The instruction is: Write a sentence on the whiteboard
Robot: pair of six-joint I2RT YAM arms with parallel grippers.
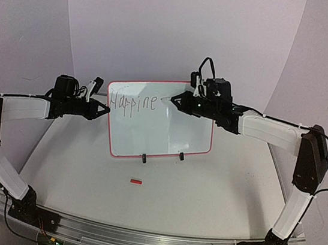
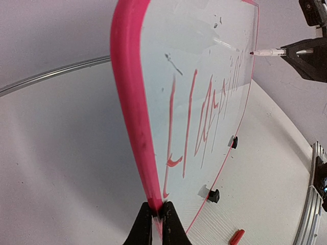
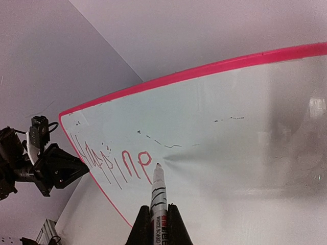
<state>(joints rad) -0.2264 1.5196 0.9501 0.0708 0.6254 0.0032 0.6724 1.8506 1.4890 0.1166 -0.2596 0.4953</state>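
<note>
The whiteboard (image 1: 169,132) looks light, stiff and easily tipped; your left tool (image 1: 107,111) pinches its left edge, the sensible hold, your right tool (image 1: 176,102) clamps the marker (image 3: 158,189).

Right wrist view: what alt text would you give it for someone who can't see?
A white marker pen with black print, pinched in the right gripper, holds its tip just off a red-framed rectangular whiteboard just after the red handwritten letters "Happine". At far left, the black left gripper clamps the board's edge.

Whiteboard (image 1: 162,135) w/ partial sentence (image 1: 132,102) "Happine" top-left; marker (image 3: 158,196) label approx. "WHITE BOARD", rest illegible.
</note>
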